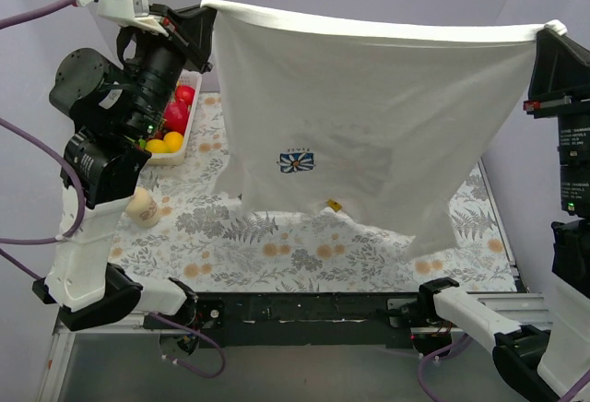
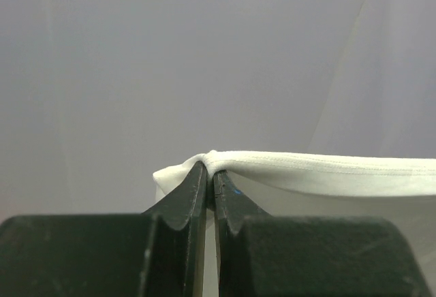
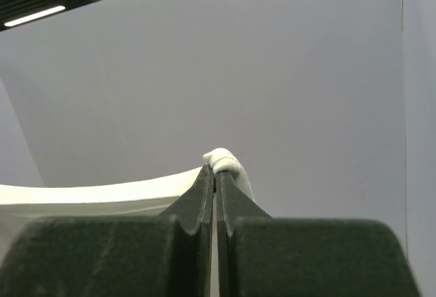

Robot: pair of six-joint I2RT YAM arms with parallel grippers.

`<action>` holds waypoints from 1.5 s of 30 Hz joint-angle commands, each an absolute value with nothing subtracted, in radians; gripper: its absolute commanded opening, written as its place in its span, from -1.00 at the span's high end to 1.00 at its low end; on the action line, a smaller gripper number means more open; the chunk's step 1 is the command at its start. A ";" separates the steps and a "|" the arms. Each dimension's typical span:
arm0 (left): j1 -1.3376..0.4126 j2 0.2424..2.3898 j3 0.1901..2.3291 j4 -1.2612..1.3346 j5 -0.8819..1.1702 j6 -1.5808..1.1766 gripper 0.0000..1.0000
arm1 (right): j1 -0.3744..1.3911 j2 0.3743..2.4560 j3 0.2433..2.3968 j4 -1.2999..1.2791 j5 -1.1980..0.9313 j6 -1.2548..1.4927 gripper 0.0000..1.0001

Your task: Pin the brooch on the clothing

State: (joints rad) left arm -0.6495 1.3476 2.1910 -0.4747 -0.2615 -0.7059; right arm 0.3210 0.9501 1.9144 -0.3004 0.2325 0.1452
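Note:
The white T-shirt (image 1: 378, 107) hangs stretched in the air between my two grippers, with its blue-and-white flower print (image 1: 297, 160) at the lower left. My left gripper (image 1: 205, 10) is shut on the shirt's upper left corner (image 2: 225, 164). My right gripper (image 1: 546, 31) is shut on the upper right corner (image 3: 223, 161). A tiny orange-yellow and dark spot, probably the neck label, hangs at the shirt's collar, at the bottom, partly hidden by the cloth.
A white tray of red and yellow fruit (image 1: 175, 130) stands at the back left, behind my left arm. A beige rounded object (image 1: 143, 208) lies on the floral tablecloth (image 1: 277, 254) near the left arm. Grey walls enclose the back and sides.

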 commanded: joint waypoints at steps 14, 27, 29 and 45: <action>-0.644 1.494 2.105 -0.413 -0.310 -0.678 1.00 | 0.321 1.026 1.734 -0.227 0.365 0.046 0.97; -0.514 1.697 1.977 -0.333 -0.201 -0.724 1.00 | 0.118 1.163 1.465 -0.107 0.220 0.095 0.97; -0.505 1.695 1.964 -0.325 -0.198 -0.727 1.00 | 0.082 1.175 1.457 -0.094 0.157 0.124 0.97; -0.407 1.793 1.944 -0.256 -0.176 -0.727 1.00 | -0.031 1.465 1.546 -0.078 -0.112 0.186 0.97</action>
